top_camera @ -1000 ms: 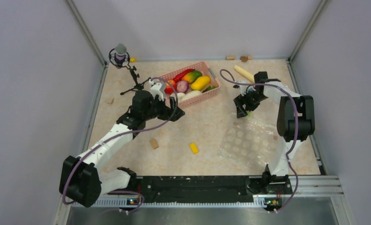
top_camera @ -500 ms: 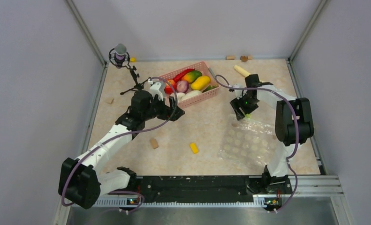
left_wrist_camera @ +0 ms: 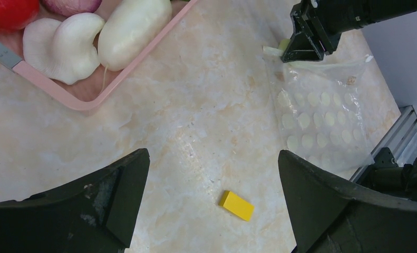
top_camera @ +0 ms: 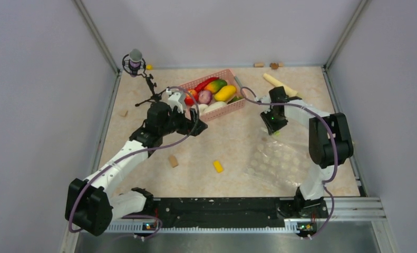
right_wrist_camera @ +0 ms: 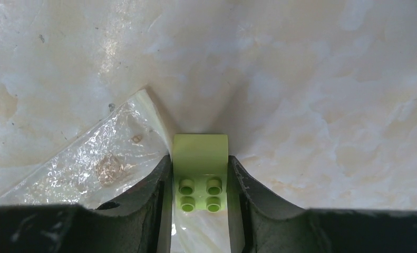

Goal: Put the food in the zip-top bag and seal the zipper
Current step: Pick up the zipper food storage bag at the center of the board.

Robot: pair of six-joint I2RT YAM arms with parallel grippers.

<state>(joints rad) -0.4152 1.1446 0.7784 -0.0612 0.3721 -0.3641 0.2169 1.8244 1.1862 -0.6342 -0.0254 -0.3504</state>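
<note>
- Top external: left gripper (top_camera: 193,126) sat just beside the near-left corner of the pink basket (top_camera: 228,111), jaws released wide, nothing between them
- Left wrist cam confirmed: both fingers (left_wrist_camera: 116,184) far apart over bare tabletop (left_wrist_camera: 195,116), no contact w/ anything
- Food (top_camera: 211,94) was all in the basket, none in the bag: red chili (top_camera: 206,83) and orange-green mango (top_camera: 215,86) at the far side, yellow mango (top_camera: 225,93) to the right, purple onion (top_camera: 205,97) mid, red apple (top_camera: 191,98) on the left, white pieces (top_camera: 214,106) along the near wall
- Left wrist view showed the white pieces up close, lying against the basket's pink rim
- Zip-top bag (top_camera: 280,161) lay flat on the table right of centre, well apart from the basket, pale dots visible thru the film
- Right gripper (top_camera: 273,124) was down at the bag's far edge
- Right wrist cam: jaws clenched on a green block (right_wrist_camera: 201,147), a finger pressed to each side, studs facing the cam
- Bag corner (right_wrist_camera: 90,158) lay just left of that block, and shiny film showed between the fingers below it; couldn't tell if the film was pinched too
- Zipper strip couldn't be made out for sure in any view
- Misc on table: yellow block (top_camera: 217,166) near centre, tan block (top_camera: 173,161) left of it, mic on stand (top_camera: 135,60) at far-left corner, pale stick (top_camera: 275,82) behind the right arm
</note>
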